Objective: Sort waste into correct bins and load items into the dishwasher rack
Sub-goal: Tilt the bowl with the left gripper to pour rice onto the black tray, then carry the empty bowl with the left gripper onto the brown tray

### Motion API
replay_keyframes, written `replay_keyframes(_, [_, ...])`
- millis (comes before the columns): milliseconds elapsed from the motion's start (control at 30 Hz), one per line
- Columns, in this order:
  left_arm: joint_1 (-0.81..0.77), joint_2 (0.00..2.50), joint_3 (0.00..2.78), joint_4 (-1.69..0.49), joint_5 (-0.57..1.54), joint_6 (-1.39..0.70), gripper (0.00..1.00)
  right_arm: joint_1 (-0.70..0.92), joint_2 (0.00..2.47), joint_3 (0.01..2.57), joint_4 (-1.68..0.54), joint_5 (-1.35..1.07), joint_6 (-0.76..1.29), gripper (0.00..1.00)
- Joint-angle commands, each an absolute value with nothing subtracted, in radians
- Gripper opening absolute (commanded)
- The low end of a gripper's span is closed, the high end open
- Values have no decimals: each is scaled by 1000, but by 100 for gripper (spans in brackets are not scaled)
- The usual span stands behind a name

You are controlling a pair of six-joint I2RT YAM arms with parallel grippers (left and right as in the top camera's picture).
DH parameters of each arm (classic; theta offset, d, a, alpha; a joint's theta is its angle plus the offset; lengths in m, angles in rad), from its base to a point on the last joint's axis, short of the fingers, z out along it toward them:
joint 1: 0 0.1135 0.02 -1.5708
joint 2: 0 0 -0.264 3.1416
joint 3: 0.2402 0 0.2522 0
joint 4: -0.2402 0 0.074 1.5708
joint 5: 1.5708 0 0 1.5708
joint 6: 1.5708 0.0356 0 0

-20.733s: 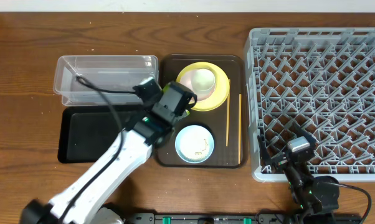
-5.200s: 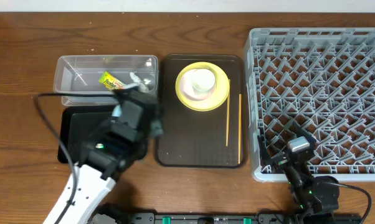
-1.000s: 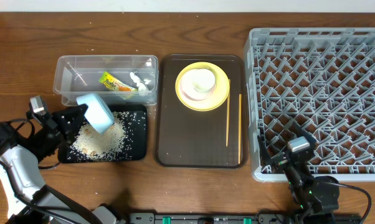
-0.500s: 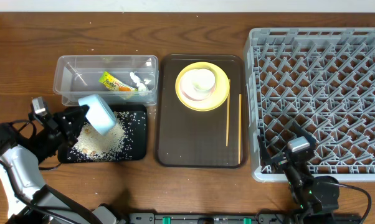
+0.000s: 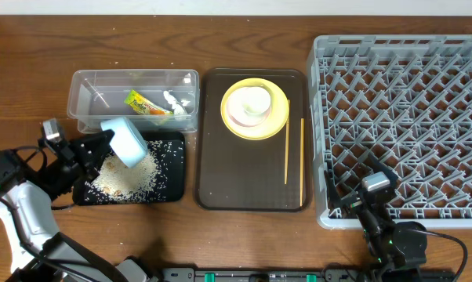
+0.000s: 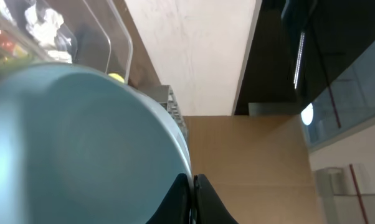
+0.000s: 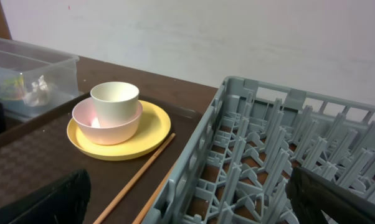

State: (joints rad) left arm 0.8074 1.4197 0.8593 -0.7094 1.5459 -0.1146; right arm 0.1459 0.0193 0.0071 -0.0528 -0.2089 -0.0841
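Seen from above, the left gripper (image 5: 101,147) is pinched tight on the edge of the light blue plastic bowl (image 5: 127,142), holding it tipped steeply over the shallow black rectangular tray (image 5: 173,192); a heap of loose white rice-like crumbs (image 5: 122,176) lies in that tray beneath it, with stray grains scattered to the right. Over the last second the bowl has barely shifted, edging slightly up and right, and the heap looks no bigger; my reading is that the pour is finished. Much earlier the bowl sat, rice inside, on the large dark brown serving tray (image 5: 244,182), and the clear rectangular plastic tub (image 5: 95,94) showed nothing inside; now the small yellow-green snack wrapper (image 5: 142,103) and the crumpled white tissue (image 5: 172,99) lie in the tub. So the waste appears sorted; loading remains. The round yellow plate (image 5: 278,119), with the pink bowl (image 7: 103,127) and small white cup (image 7: 114,96) stacked on it, and the two thin wooden chopsticks (image 5: 286,157) sit on the brown tray; the large square grey lattice dishwasher rack (image 5: 408,110) holds nothing. The right gripper (image 7: 187,208) rests by the rack's near corner, jaws spread wide, holding nothing.
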Motion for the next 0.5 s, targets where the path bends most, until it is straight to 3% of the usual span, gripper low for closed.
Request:
replay_keyframes(0, [801, 1417, 867, -653, 1557, -141, 6, 145, 16, 6, -56, -210, -83, 99])
replay_keyframes(467, [694, 1397, 868, -725, 1527, -164, 6, 145, 16, 6, -56, -210, -83, 99])
